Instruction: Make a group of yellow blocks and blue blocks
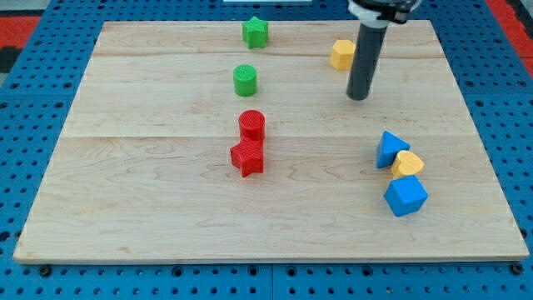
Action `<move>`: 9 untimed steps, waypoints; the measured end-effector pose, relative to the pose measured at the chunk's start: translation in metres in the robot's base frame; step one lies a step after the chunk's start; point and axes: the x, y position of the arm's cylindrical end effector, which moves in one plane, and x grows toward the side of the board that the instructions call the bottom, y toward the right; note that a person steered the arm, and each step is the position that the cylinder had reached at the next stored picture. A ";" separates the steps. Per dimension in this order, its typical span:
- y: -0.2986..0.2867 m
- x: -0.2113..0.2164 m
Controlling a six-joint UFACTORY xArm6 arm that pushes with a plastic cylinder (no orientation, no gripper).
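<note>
My tip rests on the board at the view's upper right. A yellow hexagonal block lies just up and left of it, a small gap apart. At the view's lower right three blocks sit together: a blue triangular block, a small yellow block touching it, and a blue cube-like block just below. My tip is well above this cluster.
A green star block and a green cylinder sit at the top centre. A red cylinder and a red star block touch at the centre. The wooden board lies on a blue pegboard.
</note>
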 end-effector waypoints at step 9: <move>-0.028 0.018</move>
